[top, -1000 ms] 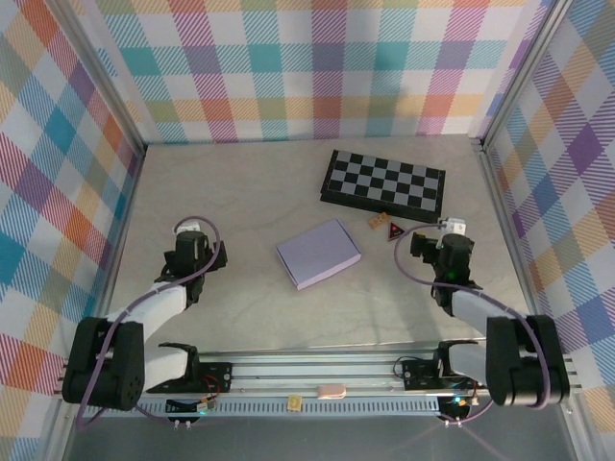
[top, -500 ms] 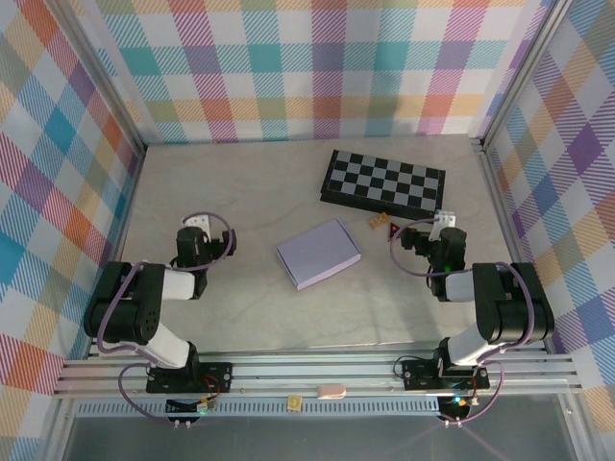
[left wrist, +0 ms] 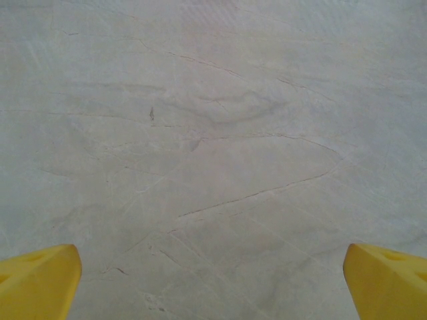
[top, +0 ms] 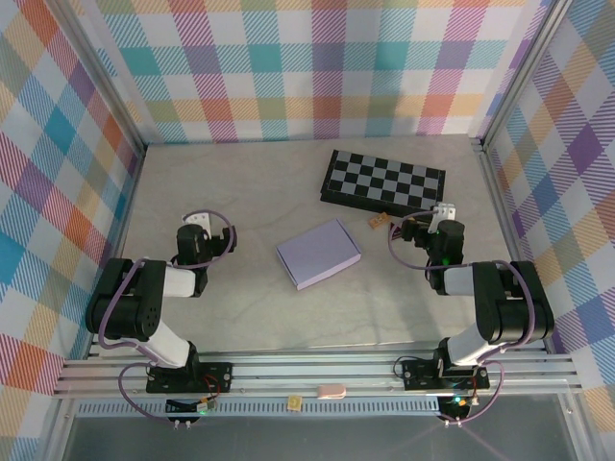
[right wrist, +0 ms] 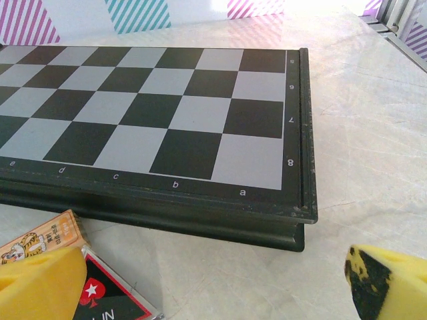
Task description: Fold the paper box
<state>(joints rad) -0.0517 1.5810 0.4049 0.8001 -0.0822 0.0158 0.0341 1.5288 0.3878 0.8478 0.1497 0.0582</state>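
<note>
- Top external view: the paper box (top: pixel 318 254) lies closed and flat near the middle of the table (top: pixel 240 182). It is pale lavender, turned at a slant, and well apart from both arms.
- The left pincer (left wrist: pixel 213 283) sits well to the left of the box. Its yellow fingertips (left wrist: pixel 37 280) are spread wide at the lower corners of the left wrist view, with bare marbled table between them.
- The right pincer (right wrist: pixel 213 287) is well to the right of the box, just before the black-and-grey checkerboard (right wrist: pixel 153 127). Its fingers also stand wide apart, pinching nothing.
- In the right wrist view, a small orange pack (right wrist: pixel 47 240) and a black-and-red card case (right wrist: pixel 110 293) lie just beside the board's near edge, at the lower left.
</note>
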